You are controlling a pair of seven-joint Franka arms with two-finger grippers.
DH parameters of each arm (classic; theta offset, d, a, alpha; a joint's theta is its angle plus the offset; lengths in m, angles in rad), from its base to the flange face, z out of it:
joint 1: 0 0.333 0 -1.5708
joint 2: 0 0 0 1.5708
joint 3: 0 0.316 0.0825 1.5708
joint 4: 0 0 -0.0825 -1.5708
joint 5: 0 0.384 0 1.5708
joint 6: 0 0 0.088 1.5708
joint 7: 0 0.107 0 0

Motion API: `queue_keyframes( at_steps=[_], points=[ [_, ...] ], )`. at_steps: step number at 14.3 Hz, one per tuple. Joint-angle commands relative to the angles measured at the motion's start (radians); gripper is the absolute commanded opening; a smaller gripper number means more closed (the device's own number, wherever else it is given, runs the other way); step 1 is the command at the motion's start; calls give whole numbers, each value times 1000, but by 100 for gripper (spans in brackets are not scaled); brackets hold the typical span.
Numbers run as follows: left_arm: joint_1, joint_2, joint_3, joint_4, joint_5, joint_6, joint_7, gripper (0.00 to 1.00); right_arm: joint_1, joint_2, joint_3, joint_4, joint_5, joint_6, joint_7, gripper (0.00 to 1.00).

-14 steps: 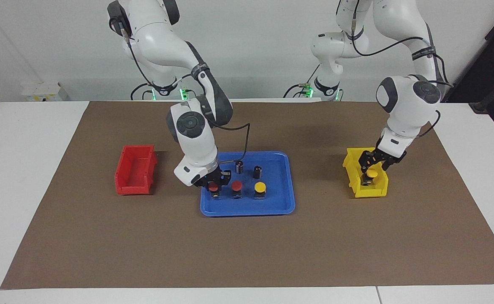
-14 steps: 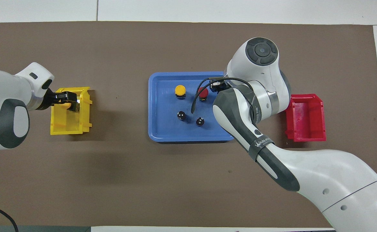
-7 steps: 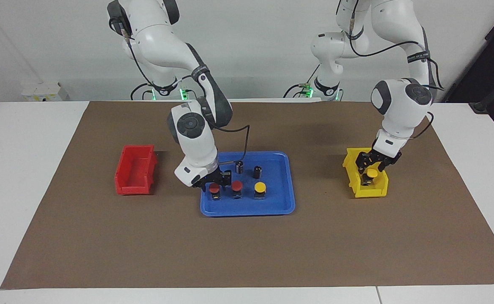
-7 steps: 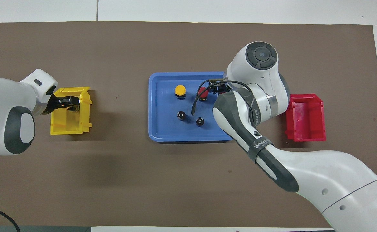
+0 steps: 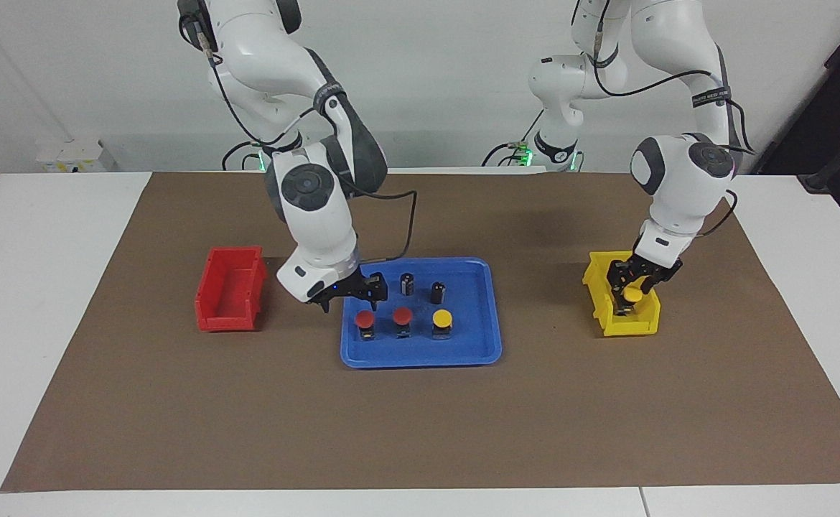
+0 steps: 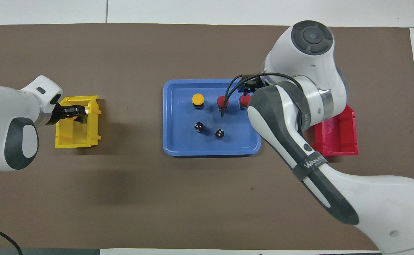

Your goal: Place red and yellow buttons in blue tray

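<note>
Readable text scarce.

- Right arm (image 6: 299, 141), lower right of overhead view: dark band (image 6: 311, 163) around forearm, white lettering, reads roughly "WANJEE"; last letters uncertain.
- Left arm (image 5: 686, 179), upper right of facing view: dark band (image 5: 708, 93) with white lettering, too small to read.
- Right arm in facing view, upper centre-left: similar band (image 5: 324, 91), lettering illegible.
- No legible marks elsewhere.
</note>
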Motion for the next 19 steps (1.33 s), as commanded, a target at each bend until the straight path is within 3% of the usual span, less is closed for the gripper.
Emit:
queue_keyframes(
  at_steps=[1, 4, 9, 10, 11, 12, 14, 16, 17, 19],
  points=[
    [17, -19, -5, -30, -16, 32, 14, 64, -84, -120, 10, -16, -10, -103, -13, 100],
    [27, -16, -5, -30, -16, 44, 18, 61, -176, -214, 10, -18, -10, -212, -32, 100],
    [22, 7, -5, -30, -15, 67, 5, 58, -354, -357, 8, -25, -8, -338, -242, 100],
    [16, 7, -5, -30, -16, 67, 2, 43, -386, -364, 8, -30, -8, -356, -316, 100],
    [14, 9, -6, -24, -16, 61, 2, 21, -414, -371, 8, -51, -8, -349, -371, 100],
    [13, 9, -6, -6, -15, 38, 4, 9, -429, -380, 4, -59, -8, -350, -384, 100],
    [11, -14, -6, 130, -15, -180, -4, 4, -382, -403, -86, -109, -8, -335, -398, 100],
    [7, -28, -15, 320, -15, -410, -45, 2, -363, -406, -108, -105, -10, -352, -395, 100],
    [-24, -23, -29, 390, -13, -469, -115, 2, -363, -404, -126, -102, -10, -355, -396, 100],
    [-155, 2, -39, 449, -2, -442, -342, 2, -363, -401, -137, -102, -10, -357, -454, 100]
  ],
)
